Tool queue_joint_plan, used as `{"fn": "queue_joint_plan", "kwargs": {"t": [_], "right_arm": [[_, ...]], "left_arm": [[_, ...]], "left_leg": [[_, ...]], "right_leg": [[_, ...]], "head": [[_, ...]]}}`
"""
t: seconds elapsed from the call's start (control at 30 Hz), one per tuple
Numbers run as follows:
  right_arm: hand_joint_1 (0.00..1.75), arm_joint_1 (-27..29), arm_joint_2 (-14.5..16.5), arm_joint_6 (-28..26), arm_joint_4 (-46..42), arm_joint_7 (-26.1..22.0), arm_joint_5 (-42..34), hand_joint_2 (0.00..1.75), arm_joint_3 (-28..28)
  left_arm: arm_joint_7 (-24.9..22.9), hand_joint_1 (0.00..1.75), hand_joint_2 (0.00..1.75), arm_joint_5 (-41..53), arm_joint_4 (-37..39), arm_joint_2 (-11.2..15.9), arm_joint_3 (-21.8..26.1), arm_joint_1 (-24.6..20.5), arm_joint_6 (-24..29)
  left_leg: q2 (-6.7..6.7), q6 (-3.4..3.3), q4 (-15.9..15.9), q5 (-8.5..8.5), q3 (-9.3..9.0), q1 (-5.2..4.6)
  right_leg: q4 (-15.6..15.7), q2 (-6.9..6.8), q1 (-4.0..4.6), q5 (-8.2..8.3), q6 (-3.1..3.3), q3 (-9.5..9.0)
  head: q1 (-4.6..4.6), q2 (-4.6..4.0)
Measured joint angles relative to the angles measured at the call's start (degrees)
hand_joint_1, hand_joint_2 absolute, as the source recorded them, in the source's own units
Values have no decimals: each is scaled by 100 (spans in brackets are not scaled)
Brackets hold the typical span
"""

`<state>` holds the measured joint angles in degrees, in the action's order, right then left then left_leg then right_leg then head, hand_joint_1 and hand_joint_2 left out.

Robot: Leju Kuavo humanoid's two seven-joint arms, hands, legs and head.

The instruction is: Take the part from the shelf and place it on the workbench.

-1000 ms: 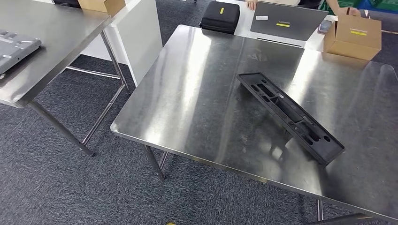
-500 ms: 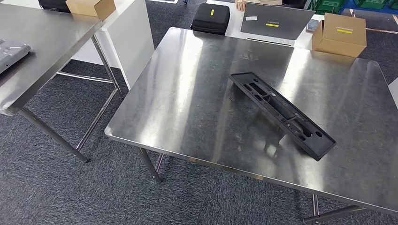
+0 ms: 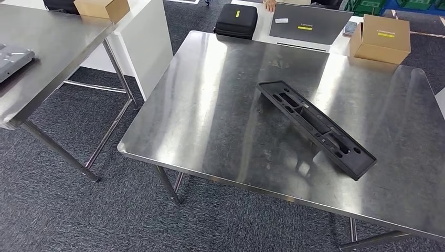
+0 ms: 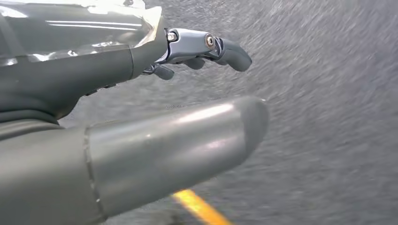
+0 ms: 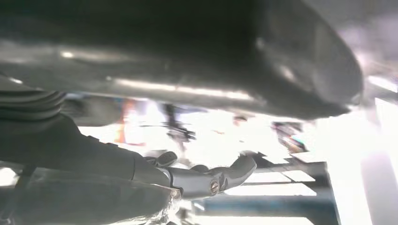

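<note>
Head view: the steel worktop (image 3: 210, 121) fills the centre and right of the frame. The part (image 3: 315, 127), a long black moulded tray with recesses, lies flat on it right of centre, running diagonally from upper left to lower right. Its lower end sits near the worktop's front edge; nothing touches it.

Upper right of the frame: a cardboard box (image 3: 380, 38) with a yellow label, standing just past the worktop's far edge. Beside it at top centre, a grey laptop (image 3: 309, 23), lid open, and a black case (image 3: 236, 21) to its left. A person's hand (image 3: 269, 5) shows at the very top edge, behind the laptop.

Left of the frame: a second steel table (image 3: 52, 47), with a grey object (image 3: 13, 59) at its left edge and another cardboard box (image 3: 102, 8) at its far side. Grey carpet (image 3: 78, 215) lies below.

Left wrist view: my left robot hand (image 4: 141, 108) hangs over blurred carpet, thumb extended, darker fingers (image 4: 230, 51) gently curved and apart, holding nothing. A yellow stripe (image 4: 199, 208) crosses the floor.

Right wrist view: my right robot hand (image 5: 197, 178) appears against strong glare, fingers spread, holding nothing.
</note>
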<state>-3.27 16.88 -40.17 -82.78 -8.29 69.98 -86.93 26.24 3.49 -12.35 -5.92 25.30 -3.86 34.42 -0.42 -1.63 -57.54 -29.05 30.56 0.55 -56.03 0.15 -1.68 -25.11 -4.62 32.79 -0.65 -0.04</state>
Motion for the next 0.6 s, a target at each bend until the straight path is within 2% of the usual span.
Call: {"fn": "queue_joint_plan", "kwargs": {"t": [0.1, 0.17, 0.23, 0.3, 0.43, 0.6], "right_arm": [[0, -78, 103, 0, 595, 776, 426, 0, -56], [0, -140, 119, 0, 1217, 889, 418, 0, -59], [0, -185, 9, 0, 2160, 860, 346, 0, -62], [0, -204, -151, 0, 3180, 716, 391, 0, -59], [0, -254, -444, 151, 4881, 382, 724, 0, -2], [0, -304, -574, 485, 5995, 519, 996, 0, 192]], "left_arm": [[826, 0, 0, 273, -51, -469, 66, -213, 344], [1008, 0, 0, 686, -74, -817, 209, -397, 478], [1081, 0, 0, 924, -90, -1037, 365, -525, 475], [886, 0, 0, 1082, -110, -1146, 464, -581, 390], [138, 0, 0, 1248, -123, -1181, 507, -575, 104], [-443, 0, 0, 1311, -122, -1182, 488, -572, -341]], "left_leg": [[-9, -14, 0, 8, 4, -11], [-1, -23, 0, 11, 9, -11], [14, -28, 0, 6, 3, -14], [19, -31, -1, 3, -3, -18], [12, -32, -1, 5, 0, -12], [9, -35, -7, 2, 5, -16]], "right_leg": [[0, -12, -13, 1, 0, -14], [2, -8, -14, 5, -2, -29], [6, 1, -16, 9, -4, -34], [6, 4, -16, 9, -5, -35], [5, 2, -9, 7, -6, -32], [8, 1, -13, 7, -7, -29]], "head": [[-1, 0], [4, 0], [3, 0], [2, 0], [2, 0], [0, 0]]}}
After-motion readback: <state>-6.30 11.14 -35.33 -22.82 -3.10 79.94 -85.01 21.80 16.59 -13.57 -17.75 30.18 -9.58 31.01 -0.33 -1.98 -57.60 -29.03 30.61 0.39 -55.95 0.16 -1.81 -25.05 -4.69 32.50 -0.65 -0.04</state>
